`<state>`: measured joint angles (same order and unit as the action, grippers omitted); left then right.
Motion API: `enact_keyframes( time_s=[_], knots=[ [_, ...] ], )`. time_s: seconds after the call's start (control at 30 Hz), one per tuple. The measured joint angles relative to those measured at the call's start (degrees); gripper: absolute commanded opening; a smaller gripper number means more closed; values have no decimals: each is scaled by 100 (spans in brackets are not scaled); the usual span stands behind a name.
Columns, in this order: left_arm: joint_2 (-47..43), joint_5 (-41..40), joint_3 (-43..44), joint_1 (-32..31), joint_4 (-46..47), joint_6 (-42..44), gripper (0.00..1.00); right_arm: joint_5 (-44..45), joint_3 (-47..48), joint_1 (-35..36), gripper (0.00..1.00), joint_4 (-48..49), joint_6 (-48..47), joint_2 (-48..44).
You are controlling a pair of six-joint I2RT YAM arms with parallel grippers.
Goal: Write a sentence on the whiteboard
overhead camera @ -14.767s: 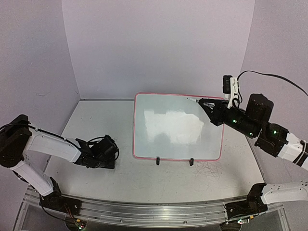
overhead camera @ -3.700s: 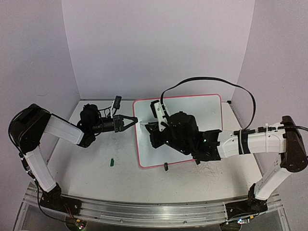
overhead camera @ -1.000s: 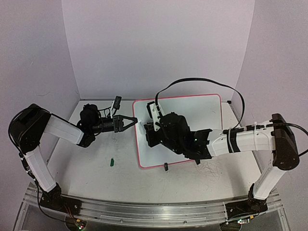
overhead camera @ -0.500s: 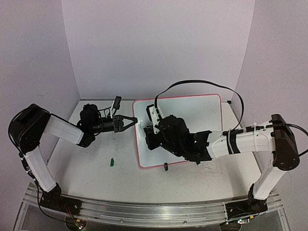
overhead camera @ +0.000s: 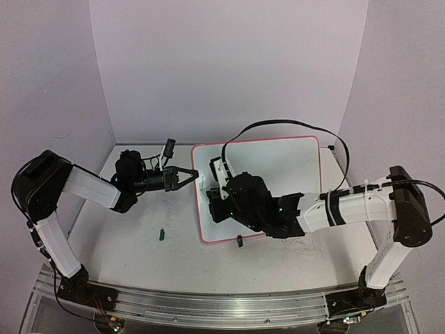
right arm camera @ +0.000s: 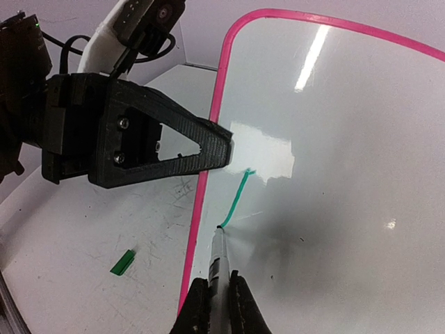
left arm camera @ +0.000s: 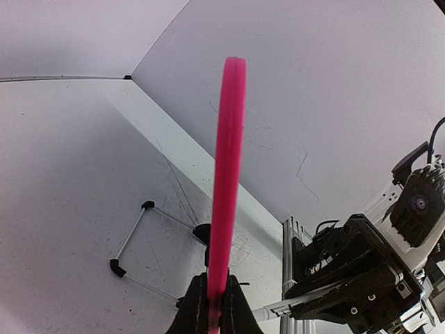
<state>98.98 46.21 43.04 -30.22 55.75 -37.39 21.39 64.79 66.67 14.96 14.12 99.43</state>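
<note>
The whiteboard [overhead camera: 281, 160] lies on the table, white with a pink frame. My left gripper [overhead camera: 192, 173] is shut on its left frame edge [left arm camera: 226, 174]; the fingers [left arm camera: 197, 316] pinch the pink rim. My right gripper [overhead camera: 213, 203] hovers over the board's left part, shut on a marker [right arm camera: 218, 268]. The marker's tip touches the board at the lower end of a short green line [right arm camera: 236, 198]. The left gripper [right arm camera: 224, 149] shows just above that line in the right wrist view.
A green marker cap [overhead camera: 160, 234] lies on the table left of the board, also in the right wrist view [right arm camera: 122, 261]. A black clip foot [overhead camera: 239, 241] sits at the board's near edge. The right arm's cable [overhead camera: 278, 124] arches over the board.
Over the last second my right gripper has shifted slightly left and toward the near edge with the marker. The left gripper and the board have not moved.
</note>
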Motion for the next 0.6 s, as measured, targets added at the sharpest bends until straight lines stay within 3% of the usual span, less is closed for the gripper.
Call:
enact_keyframes(
  time_s=[0.6],
  knots=[
    [-59,12,-2,-7,-14,0,0,-260,-107,-38,0,31,72,-400]
  ],
)
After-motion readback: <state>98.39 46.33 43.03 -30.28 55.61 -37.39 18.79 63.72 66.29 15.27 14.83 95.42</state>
